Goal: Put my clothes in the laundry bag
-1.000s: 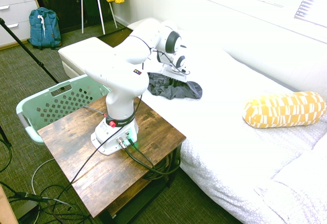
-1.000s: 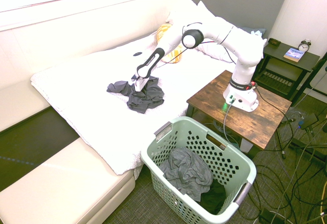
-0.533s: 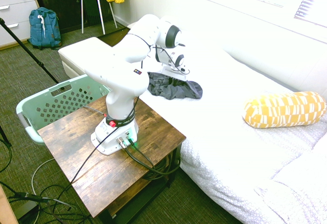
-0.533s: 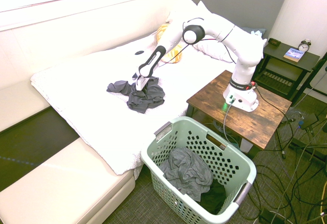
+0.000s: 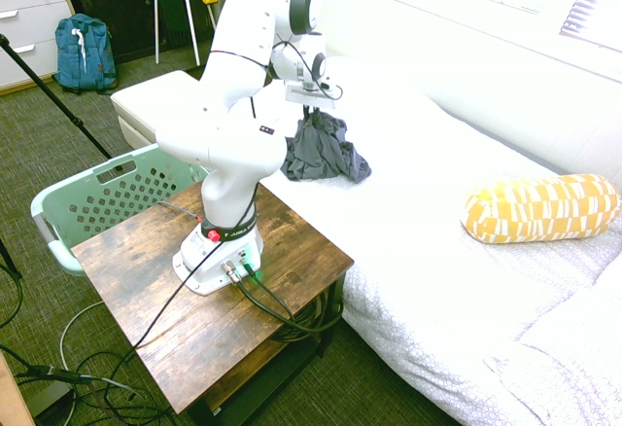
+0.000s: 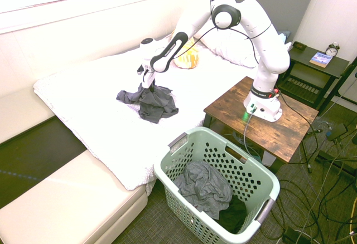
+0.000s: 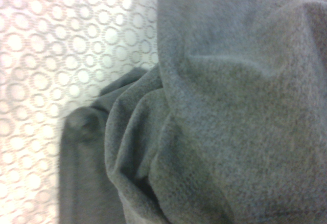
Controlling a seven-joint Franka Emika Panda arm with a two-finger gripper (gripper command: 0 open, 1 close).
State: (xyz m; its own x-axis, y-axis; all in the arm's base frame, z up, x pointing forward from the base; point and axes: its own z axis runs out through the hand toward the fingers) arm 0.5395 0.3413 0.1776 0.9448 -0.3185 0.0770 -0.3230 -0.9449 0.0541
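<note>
Gripper [image 6: 148, 83] pinched shut on the dark grey clothes [image 6: 153, 100], holding the top up above the white bed [image 6: 100, 110]. Bottom of the clothes resting on the bed. Mint-green laundry basket [image 6: 220, 185] down on the floor beside the bed, with more grey clothes inside.

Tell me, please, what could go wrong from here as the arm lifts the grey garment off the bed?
The gripper pinches only the top of the clothes; their lower folds touch the bed, so the cloth may slip free. Trailing fabric could also catch on the laundry bag rim, hanging outside rather than dropping beside the grey items already inside.
</note>
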